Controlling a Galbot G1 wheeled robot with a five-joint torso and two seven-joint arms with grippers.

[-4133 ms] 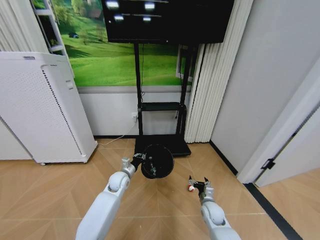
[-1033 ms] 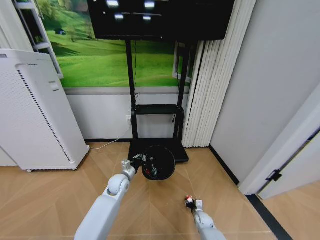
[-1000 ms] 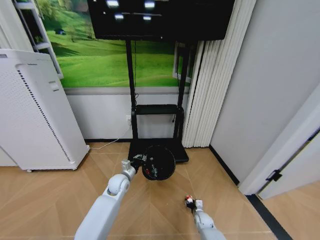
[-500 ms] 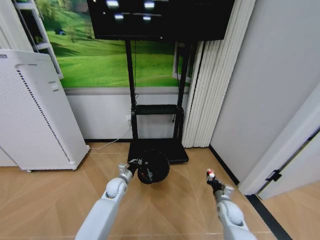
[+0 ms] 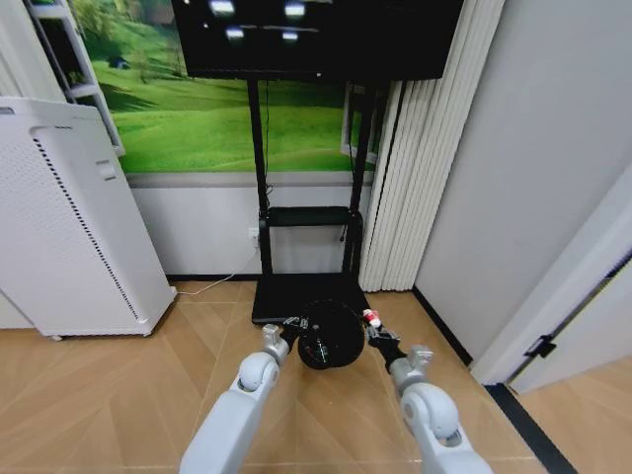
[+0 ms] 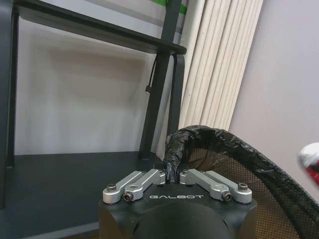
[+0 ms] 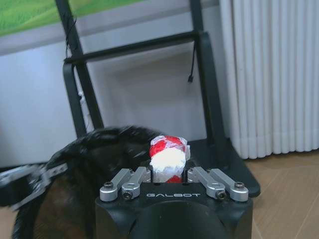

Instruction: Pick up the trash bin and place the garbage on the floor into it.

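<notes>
Your trash bin (image 5: 331, 336) hangs in the air, somewhat tilted, with its open mouth facing up. In the head view it sits just to the right of your left gripper (image 5: 292, 328) and just to the left of your right gripper (image 5: 374, 329), squeezed between the two. A black liner is folded over the rim, and mesh wall shows inside it in the left wrist view.

Your left gripper is closed on that rim: in the left wrist view the liner-wrapped edge (image 6: 175, 152) rises straight out from between the fingers (image 6: 137, 181), and the rest of the bin curves away to one side of them.

The piece of garbage you are carrying is a red-and-white scrap (image 7: 168, 154). It stands up between the fingers (image 7: 212, 181) of your right gripper, which is opening, with its red end pointing outward past the fingertips and its white middle nearest them. In the head view the scrap (image 5: 371, 318) sits at the tip of the gripper, right beside the bin's rim on its right edge. In the right wrist view the bin's dark mouth (image 7: 87, 164) lies just beyond and to one side of the scrap.

Beyond both grippers are the stand's (image 5: 308, 212) base plate (image 5: 296, 293) on the wooden floor (image 5: 118, 395), a white wall, and pale curtains (image 5: 415, 148) to the right.
</notes>
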